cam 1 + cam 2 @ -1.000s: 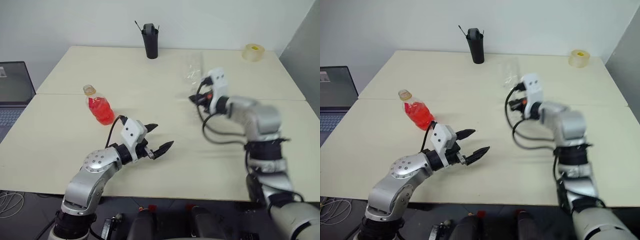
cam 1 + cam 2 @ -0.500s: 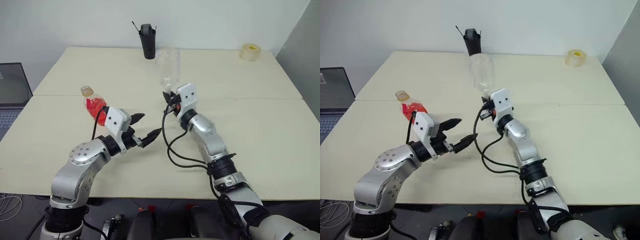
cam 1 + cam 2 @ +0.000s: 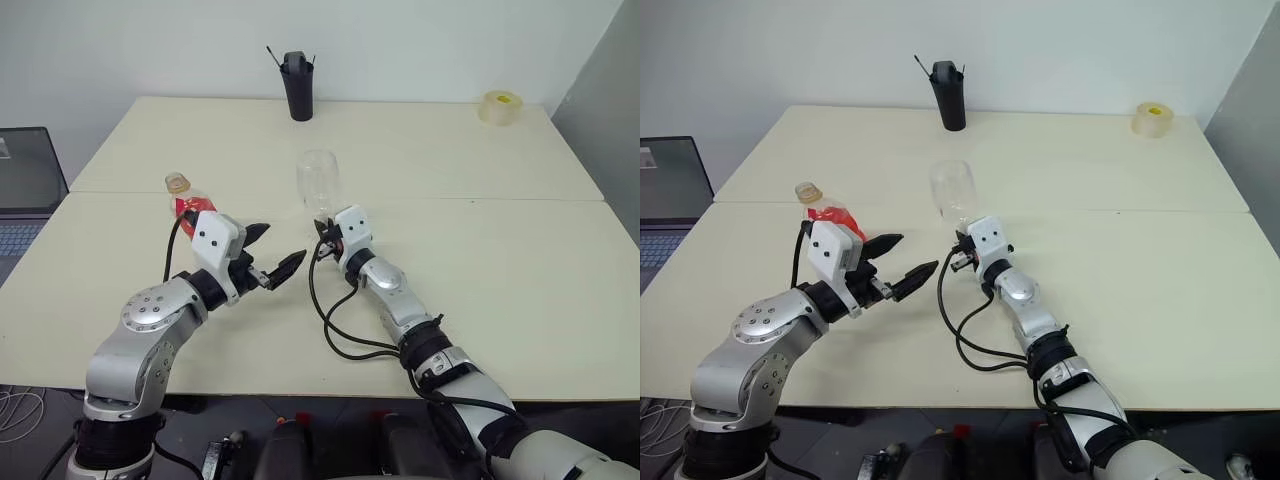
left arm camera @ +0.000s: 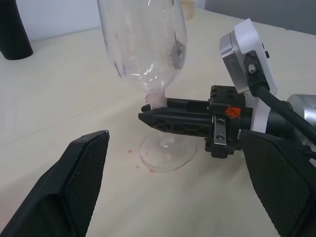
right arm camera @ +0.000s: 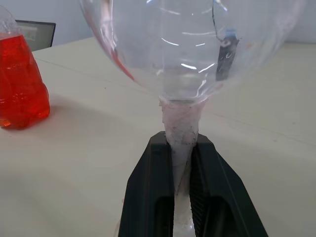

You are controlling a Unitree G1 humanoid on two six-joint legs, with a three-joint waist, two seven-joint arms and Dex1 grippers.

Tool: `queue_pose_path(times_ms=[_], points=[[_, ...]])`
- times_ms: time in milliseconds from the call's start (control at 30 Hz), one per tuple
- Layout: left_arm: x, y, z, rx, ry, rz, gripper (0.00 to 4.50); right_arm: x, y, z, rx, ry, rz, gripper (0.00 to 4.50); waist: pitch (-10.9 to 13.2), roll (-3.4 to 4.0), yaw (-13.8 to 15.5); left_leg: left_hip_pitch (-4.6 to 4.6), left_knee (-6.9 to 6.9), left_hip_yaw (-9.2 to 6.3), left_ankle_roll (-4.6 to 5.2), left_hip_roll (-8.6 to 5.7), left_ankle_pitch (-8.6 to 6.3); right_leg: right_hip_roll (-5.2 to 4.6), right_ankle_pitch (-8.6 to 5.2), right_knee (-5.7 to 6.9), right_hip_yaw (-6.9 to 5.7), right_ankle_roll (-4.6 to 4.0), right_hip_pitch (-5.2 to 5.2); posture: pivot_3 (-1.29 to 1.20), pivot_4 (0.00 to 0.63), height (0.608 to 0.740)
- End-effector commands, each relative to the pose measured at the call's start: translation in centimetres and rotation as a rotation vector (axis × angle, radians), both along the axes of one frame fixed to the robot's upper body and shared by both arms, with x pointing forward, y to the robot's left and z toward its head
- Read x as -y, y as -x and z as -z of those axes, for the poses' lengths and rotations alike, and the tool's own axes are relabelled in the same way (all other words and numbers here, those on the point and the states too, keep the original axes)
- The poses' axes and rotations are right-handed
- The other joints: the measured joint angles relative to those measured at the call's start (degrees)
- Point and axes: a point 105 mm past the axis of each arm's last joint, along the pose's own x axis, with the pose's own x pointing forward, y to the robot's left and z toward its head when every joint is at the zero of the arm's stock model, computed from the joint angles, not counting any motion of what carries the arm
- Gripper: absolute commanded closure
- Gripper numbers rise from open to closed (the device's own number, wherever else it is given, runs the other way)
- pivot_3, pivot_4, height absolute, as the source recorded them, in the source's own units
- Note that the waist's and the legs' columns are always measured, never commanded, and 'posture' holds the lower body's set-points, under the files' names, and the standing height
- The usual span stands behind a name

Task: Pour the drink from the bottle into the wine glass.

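The clear wine glass (image 3: 318,180) stands upright near the table's middle, its foot (image 4: 165,151) at the table surface. My right gripper (image 3: 322,229) is shut on its thin stem (image 5: 179,127), just under the bowl. The bottle (image 3: 183,198), with its yellowish cap and the red drink (image 5: 19,86) inside, stands to the left, partly hidden behind my left wrist. My left gripper (image 3: 281,244) hangs open and empty between the bottle and the glass, pointing toward the glass.
A black pen holder (image 3: 298,86) stands at the table's far edge and a tape roll (image 3: 500,105) at the far right corner. A laptop (image 3: 28,182) sits off the left side. A few red drops (image 4: 132,152) lie beside the glass foot.
My right gripper has carried the wine glass leftward and down to the table's middle. My left gripper has shifted a little left, nearer the bottle, still open.
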Motion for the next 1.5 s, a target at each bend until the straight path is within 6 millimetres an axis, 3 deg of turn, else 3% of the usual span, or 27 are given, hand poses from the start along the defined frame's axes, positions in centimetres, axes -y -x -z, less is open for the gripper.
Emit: queue_pose_path(times_ms=[33, 200, 567, 1000, 1267, 1500], points=[[-0.1, 0.4, -1.3, 0.054, -0.004, -0.003, 0.00, -1.8, 0.7, 0.5, -0.013, -0.015, -0.044, 4.38, 0.0, -0.01, 0.0, 0.01, -0.01, 0.01, 0.00, 0.00, 0.00, 0.00, 0.00, 0.00, 0.01, 0.00, 0.01, 0.00, 0.150, 0.740], [-0.1, 0.2, -1.3, 0.056, -0.005, -0.004, 0.00, -1.8, 1.5, 2.3, -0.028, 0.042, -0.079, 4.38, 0.0, -0.04, 0.0, 0.05, -0.02, 0.06, 0.00, 0.03, 0.00, -0.01, 0.00, 0.01, 0.04, 0.00, 0.01, 0.00, 0.150, 0.740], [-0.1, -0.2, -1.3, 0.051, -0.018, 0.014, 0.00, -1.3, 1.0, 2.5, -0.084, 0.050, -0.083, 4.38, -0.1, -0.13, -0.2, 0.15, -0.14, 0.10, 0.00, 0.07, -0.01, -0.03, 0.00, 0.03, 0.06, -0.01, 0.01, 0.00, 0.150, 0.740], [-0.1, -0.4, -1.3, 0.054, -0.027, 0.019, 0.00, -1.4, 1.1, 2.2, -0.063, 0.069, -0.089, 0.04, -0.2, -0.28, -0.4, 0.20, -0.37, 0.12, -0.01, 0.04, 0.00, -0.06, 0.00, -0.01, 0.08, -0.01, -0.03, 0.00, 0.150, 0.740], [-0.3, -0.2, -1.3, 0.053, -0.026, 0.015, 0.00, -1.8, 1.8, 0.7, 0.023, 0.111, -0.157, 0.04, -0.2, -0.28, -0.4, 0.19, -0.41, 0.12, -0.02, 0.04, 0.01, -0.07, 0.00, -0.02, 0.09, -0.01, -0.06, 0.00, 0.150, 0.740], [-3.3, 0.1, -0.8, 0.030, -0.032, -0.067, 0.00, 1.6, 2.5, -1.6, 0.052, 0.185, -0.195, 0.04, -0.2, -0.28, -0.2, 0.16, -0.46, 0.10, -0.02, 0.02, 0.01, -0.14, 0.00, -0.06, 0.06, -0.01, -0.07, 0.00, 0.150, 0.740]])
